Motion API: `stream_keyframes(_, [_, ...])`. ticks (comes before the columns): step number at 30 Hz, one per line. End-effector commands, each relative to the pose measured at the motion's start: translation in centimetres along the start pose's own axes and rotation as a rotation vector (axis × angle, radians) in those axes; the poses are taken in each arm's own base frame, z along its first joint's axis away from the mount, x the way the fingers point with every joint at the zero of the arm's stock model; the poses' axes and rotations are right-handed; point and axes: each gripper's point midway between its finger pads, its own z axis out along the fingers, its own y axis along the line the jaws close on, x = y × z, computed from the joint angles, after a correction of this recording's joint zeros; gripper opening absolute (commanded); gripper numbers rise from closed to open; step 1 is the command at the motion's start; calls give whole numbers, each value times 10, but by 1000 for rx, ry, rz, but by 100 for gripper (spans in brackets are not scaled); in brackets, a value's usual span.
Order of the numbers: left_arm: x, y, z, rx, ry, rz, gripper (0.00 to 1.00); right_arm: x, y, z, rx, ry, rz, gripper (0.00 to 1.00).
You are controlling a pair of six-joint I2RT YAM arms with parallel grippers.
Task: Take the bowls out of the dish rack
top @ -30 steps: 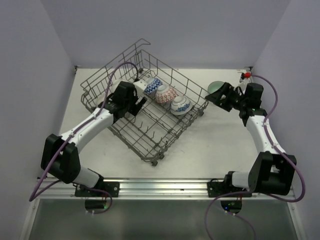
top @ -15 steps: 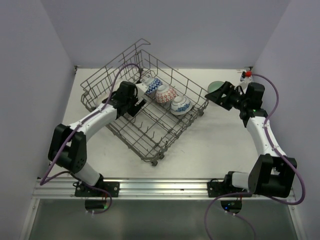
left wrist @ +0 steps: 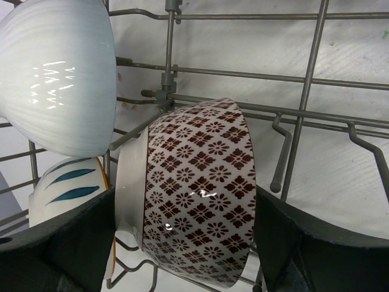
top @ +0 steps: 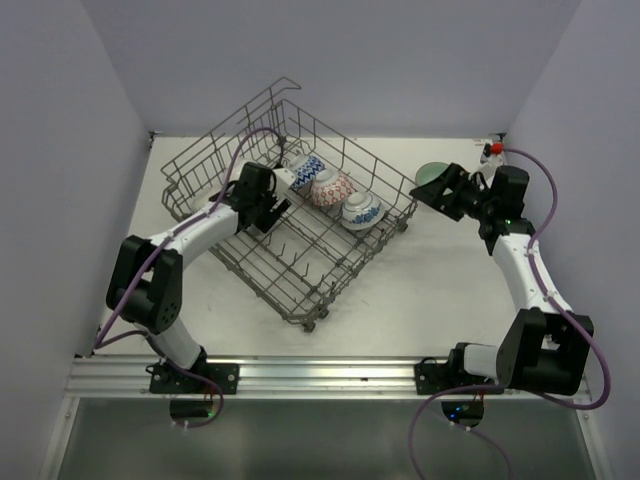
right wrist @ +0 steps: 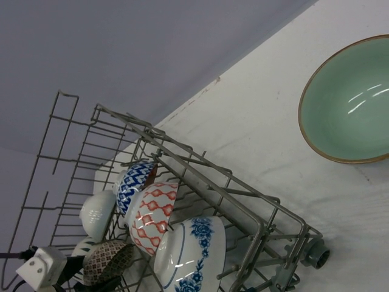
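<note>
The grey wire dish rack (top: 300, 272) sits at the table's centre-left, also in the right wrist view (right wrist: 243, 199). My left gripper (top: 268, 205) is inside it, closing on a brown-patterned bowl (left wrist: 194, 201) that stands on edge among the tines; its fingers (left wrist: 304, 243) are at both sides. A white ribbed bowl (left wrist: 61, 73) and a blue-stroked bowl (left wrist: 67, 188) are beside it. Blue-patterned (top: 305, 168), red-patterned (top: 330, 187) and blue-flowered (top: 361, 211) bowls line the rack's right side. A mint green bowl (top: 431, 172) rests on the table, free, just beyond my open right gripper (top: 443, 190).
The rack's raised sides and upright tines (left wrist: 279, 158) surround the left gripper. A rack wheel (right wrist: 316, 255) stands on the white table near the green bowl (right wrist: 349, 103). Walls close in at the back and on both sides.
My left arm has moved lower into the rack. The right arm has barely moved.
</note>
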Motion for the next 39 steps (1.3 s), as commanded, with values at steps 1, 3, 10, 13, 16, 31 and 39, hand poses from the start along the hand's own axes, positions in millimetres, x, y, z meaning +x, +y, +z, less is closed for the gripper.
stream_keyframes(1, [-22, 12, 0, -12, -55, -7, 85, -3, 4, 1, -15, -22, -21, 80])
stream_keyframes(3, [-25, 15, -2, -22, -58, -20, 82, -3, 3, 1, -11, -22, -19, 80])
stream_keyframes(10, [-30, 26, -14, -80, -87, -66, 36, -4, 2, 0, 0, -19, -15, 80])
stream_keyframes(13, [-36, 36, -25, -118, -116, -86, 27, -4, 3, 0, 1, -20, -17, 80])
stream_keyframes(16, [-43, 42, -37, -148, -142, -93, 22, -4, 2, 1, 2, -18, -15, 80])
stream_keyframes(31, [-104, 40, -111, -249, -266, -42, 20, -6, 6, -6, 22, -10, -23, 80])
stream_keyframes(39, [-79, 38, -106, -287, -247, -51, 13, -6, 6, -5, 24, -6, -11, 80])
